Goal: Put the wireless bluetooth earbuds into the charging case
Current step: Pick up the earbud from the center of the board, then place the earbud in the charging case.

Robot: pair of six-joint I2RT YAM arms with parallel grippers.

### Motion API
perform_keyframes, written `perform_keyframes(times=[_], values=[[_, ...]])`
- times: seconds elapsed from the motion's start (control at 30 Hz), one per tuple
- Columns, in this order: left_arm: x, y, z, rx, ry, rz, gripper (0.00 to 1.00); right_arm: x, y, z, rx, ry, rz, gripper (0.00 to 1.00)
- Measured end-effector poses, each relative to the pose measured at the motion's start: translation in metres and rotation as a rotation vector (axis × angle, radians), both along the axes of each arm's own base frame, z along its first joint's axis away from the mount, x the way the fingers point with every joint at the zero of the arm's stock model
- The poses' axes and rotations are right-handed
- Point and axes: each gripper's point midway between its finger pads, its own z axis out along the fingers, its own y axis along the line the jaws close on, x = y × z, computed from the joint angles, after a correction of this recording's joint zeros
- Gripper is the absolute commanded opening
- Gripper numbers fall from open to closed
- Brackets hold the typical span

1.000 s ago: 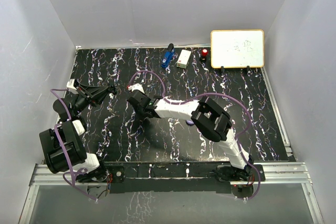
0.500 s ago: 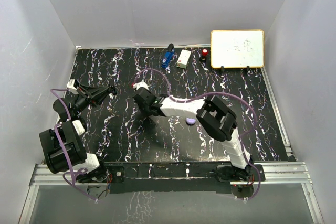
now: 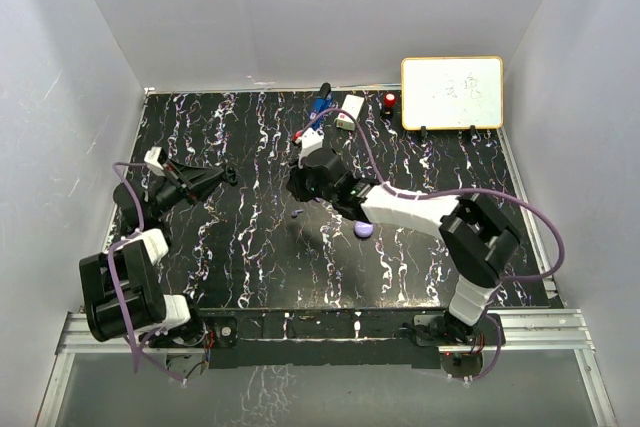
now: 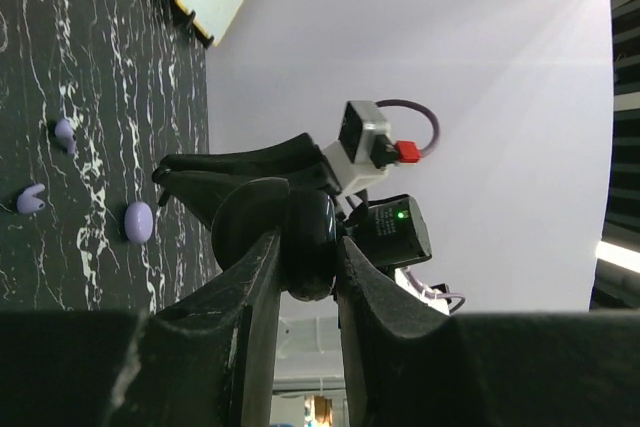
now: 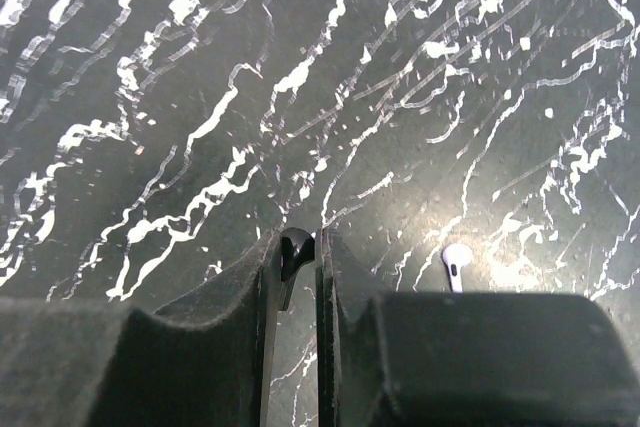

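As right end effector (image 5: 298, 243) grips, tiny black earbud (image 5: 293, 251), perhaps glossy

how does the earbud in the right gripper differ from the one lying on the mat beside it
Colour: the black earbud is dark and glossy; the pale earbud is whitish lavender. State: the black earbud is pinched in the right gripper; the pale earbud lies free on the mat. Visibility: the black earbud is mostly hidden in the grip; the pale earbud shows whole. Both are tiny.

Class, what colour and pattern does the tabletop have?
The tabletop is black with white, marble-like veins; the right wrist view shows it best.
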Motion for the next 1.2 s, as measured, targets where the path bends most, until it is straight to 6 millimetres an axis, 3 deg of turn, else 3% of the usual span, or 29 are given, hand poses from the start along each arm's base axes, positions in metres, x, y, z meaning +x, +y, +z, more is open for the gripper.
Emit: perform_keyframes(times=[0.2,0.4,0.57,0.73,1.03,1.2], values=[[-0.003,-0.028,-0.003,0.008,0.01,-0.073,0.0,-0.002,-0.007,0.037,0.121,-0.129,0.045,0.02],[0.001,-0.036,-0.003,0.013,0.005,-0.079,0.0,0.009,-0.023,0.073,0.237,-0.246,0.044,0.0],[0.001,-0.048,-0.005,0.011,0.011,-0.103,0.0,0.007,-0.036,0.083,0.322,-0.322,0.071,0.0],[0.002,-0.062,-0.007,-0.005,0.024,-0.134,0.0,-0.008,-0.041,0.083,0.398,-0.398,0.128,0.0],[0.005,-0.083,-0.011,-0.043,0.059,-0.168,0.0,-0.026,-0.036,0.138,0.533,-0.617,0.247,0.0],[0.002,-0.096,-0.011,-0.049,0.059,-0.191,0.0,-0.034,-0.032,0.149,0.569,-0.691,0.309,0.0]])
